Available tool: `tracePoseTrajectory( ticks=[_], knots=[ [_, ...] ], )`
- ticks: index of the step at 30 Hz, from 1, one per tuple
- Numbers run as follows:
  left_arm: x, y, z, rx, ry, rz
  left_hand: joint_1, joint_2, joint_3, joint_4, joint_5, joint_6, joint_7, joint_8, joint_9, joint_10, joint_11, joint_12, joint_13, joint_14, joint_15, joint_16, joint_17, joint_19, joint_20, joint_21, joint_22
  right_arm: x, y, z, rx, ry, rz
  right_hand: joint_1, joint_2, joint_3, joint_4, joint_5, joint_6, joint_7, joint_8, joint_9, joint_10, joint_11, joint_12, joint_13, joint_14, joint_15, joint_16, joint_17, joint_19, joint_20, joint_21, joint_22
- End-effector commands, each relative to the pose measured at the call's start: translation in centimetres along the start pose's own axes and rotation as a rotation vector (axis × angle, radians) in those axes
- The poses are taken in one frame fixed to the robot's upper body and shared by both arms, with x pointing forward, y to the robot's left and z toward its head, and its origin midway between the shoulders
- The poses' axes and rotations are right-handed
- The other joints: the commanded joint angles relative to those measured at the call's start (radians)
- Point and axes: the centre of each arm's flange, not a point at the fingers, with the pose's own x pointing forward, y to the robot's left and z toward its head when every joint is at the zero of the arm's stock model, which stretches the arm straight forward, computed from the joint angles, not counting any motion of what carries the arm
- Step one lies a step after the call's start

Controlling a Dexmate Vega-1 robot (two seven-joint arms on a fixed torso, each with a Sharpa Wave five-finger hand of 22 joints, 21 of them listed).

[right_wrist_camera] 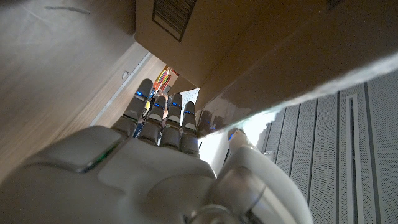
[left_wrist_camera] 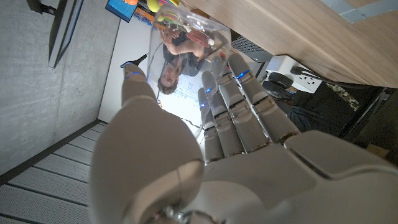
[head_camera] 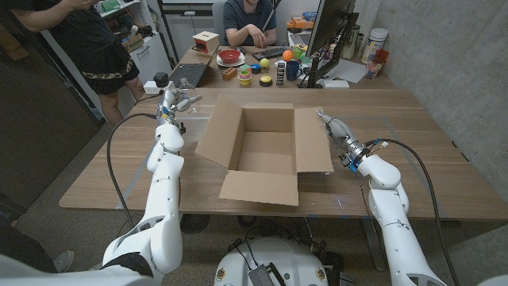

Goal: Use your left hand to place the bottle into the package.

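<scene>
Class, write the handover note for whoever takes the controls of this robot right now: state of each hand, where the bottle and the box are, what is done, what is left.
Left hand: grips the clear bottle, to the robot's left of the box, outside it.
Right hand: holds nothing; fingers reach to the box's right flap.
Cardboard box: open on the wooden table, flaps spread; nothing visible inside.
Done: bottle is in the left hand.
Left: carry it over the opening, set it inside, let go.
</scene>
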Motion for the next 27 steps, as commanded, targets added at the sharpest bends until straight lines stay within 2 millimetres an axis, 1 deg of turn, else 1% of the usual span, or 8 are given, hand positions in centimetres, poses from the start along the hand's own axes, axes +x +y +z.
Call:
tracePoseTrajectory(
  ticks=[1, 5, 7, 11, 12, 20, 22, 27],
  knots=[
    [-0.6, 0.5, 3.3, -0.048, -0.108, -0.033, 0.137, 0.125, 0.003, -0.004, -0.001, 0.113, -0.039, 0.000, 0.004, 0.098, -0.102, -0.001, 0.002, 0.012, -0.055, 0.007, 0.002, 0.000, -0.011, -0.003, 0.002, -0.3, -0.2, 0.1, -0.013, -0.002, -0.012, 0.002, -0.011, -0.001, -0.008, 0.006, -0.003, -0.005, 0.003, 0.005, 0.006, 0.006, 0.005, 0.002, -0.005, -0.001, 0.000, 0.002, 0.001, 0.000, -0.003, 0.006],
    [-0.9, 0.3, 4.3, -0.077, -0.141, -0.053, 0.138, 0.125, 0.003, -0.004, -0.002, 0.111, -0.039, -0.003, 0.004, 0.096, -0.102, -0.002, 0.002, 0.010, -0.055, 0.007, 0.002, -0.002, -0.012, -0.004, 0.002, -0.4, -0.2, 0.2, -0.030, 0.006, -0.010, 0.002, -0.012, -0.001, -0.009, 0.006, -0.004, -0.005, 0.003, 0.005, 0.005, 0.004, 0.005, 0.002, -0.005, -0.001, 0.000, 0.002, 0.001, -0.002, -0.005, 0.006],
    [-1.2, 0.3, 4.9, -0.055, -0.160, -0.054, 0.139, 0.126, 0.003, -0.003, -0.003, 0.113, -0.039, -0.003, 0.004, 0.097, -0.102, -0.002, 0.002, 0.010, -0.055, 0.007, 0.002, -0.001, -0.012, -0.005, 0.003, -0.4, -0.2, 0.1, -0.016, -0.001, -0.012, 0.002, -0.012, -0.002, -0.009, 0.006, -0.004, -0.005, 0.004, 0.005, 0.005, 0.005, 0.005, 0.003, -0.005, 0.000, 0.000, 0.002, 0.002, -0.002, -0.005, 0.006],
    [-1.4, 0.3, 5.5, -0.048, -0.173, -0.064, 0.140, 0.127, 0.003, -0.002, -0.004, 0.112, -0.040, -0.006, 0.004, 0.098, -0.102, -0.002, 0.003, 0.009, -0.056, 0.006, 0.002, -0.001, -0.012, -0.006, 0.003, -0.6, -0.2, 0.1, -0.021, 0.003, -0.017, 0.001, -0.012, -0.002, -0.010, 0.006, -0.004, -0.006, 0.004, 0.005, 0.005, 0.004, 0.005, 0.003, -0.005, 0.000, 0.000, 0.002, 0.002, -0.001, -0.007, 0.006],
    [-1.5, 0.4, 5.5, -0.072, -0.172, -0.064, 0.141, 0.127, 0.003, -0.003, -0.004, 0.111, -0.039, -0.007, 0.004, 0.098, -0.102, -0.002, 0.003, 0.009, -0.056, 0.006, 0.002, -0.001, -0.012, -0.006, 0.003, -0.6, -0.2, 0.1, -0.022, 0.002, -0.018, 0.001, -0.012, -0.002, -0.010, 0.006, -0.003, -0.006, 0.004, 0.005, 0.005, 0.004, 0.006, 0.003, -0.005, 0.000, 0.000, 0.002, 0.003, -0.002, -0.008, 0.006],
    [-2.0, 0.4, 6.5, -0.088, -0.219, -0.094, 0.146, 0.129, 0.004, -0.002, -0.007, 0.114, -0.038, -0.010, 0.005, 0.099, -0.102, -0.002, 0.003, 0.011, -0.056, 0.007, 0.002, -0.003, -0.011, -0.009, 0.003, -0.8, -0.2, 0.1, -0.029, 0.005, -0.021, 0.000, -0.012, -0.003, -0.011, 0.006, -0.003, -0.007, 0.005, 0.005, 0.006, 0.005, 0.006, 0.003, -0.005, -0.001, 0.000, 0.002, 0.003, -0.003, -0.011, 0.006],
    [-2.2, 0.4, 6.8, -0.070, -0.236, -0.099, 0.147, 0.129, 0.004, -0.002, -0.007, 0.115, -0.037, -0.011, 0.005, 0.099, -0.102, -0.002, 0.003, 0.011, -0.056, 0.007, 0.002, -0.003, -0.012, -0.010, 0.003, -0.8, -0.1, 0.1, -0.027, 0.002, -0.016, 0.000, -0.012, -0.003, -0.011, 0.006, -0.003, -0.007, 0.005, 0.005, 0.005, 0.005, 0.006, 0.003, -0.005, -0.001, 0.000, 0.002, 0.003, -0.004, -0.011, 0.006],
    [-2.6, 0.4, 7.7, -0.092, -0.276, -0.123, 0.148, 0.131, 0.005, -0.002, -0.008, 0.115, -0.038, -0.012, 0.005, 0.099, -0.102, -0.002, 0.003, 0.012, -0.056, 0.007, 0.002, -0.004, -0.012, -0.011, 0.003, -0.9, -0.1, 0.2, -0.037, 0.004, -0.018, 0.000, -0.012, -0.003, -0.011, 0.006, -0.003, -0.006, 0.006, 0.005, 0.006, 0.005, 0.006, 0.003, -0.006, -0.001, 0.000, 0.002, 0.004, -0.006, -0.014, 0.006]
  ],
)
